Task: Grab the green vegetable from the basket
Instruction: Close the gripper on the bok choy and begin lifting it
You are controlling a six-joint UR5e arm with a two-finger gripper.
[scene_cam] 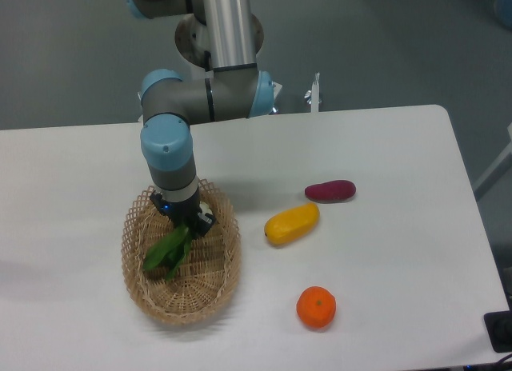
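Observation:
The green vegetable (167,251) has dark green floppy leaves that hang down over the inside of the tan wicker basket (220,287). Its stem end is up inside my gripper (187,225). The gripper points down over the basket's upper half and is shut on the vegetable's stem end. The leaves look lifted a little off the basket floor. The stem base is mostly hidden by the fingers.
A yellow oblong fruit (292,223) lies right of the basket. A dark red-purple fruit (330,191) lies further right and back. An orange (316,307) sits near the front edge. The arm's base column (224,27) stands behind the table.

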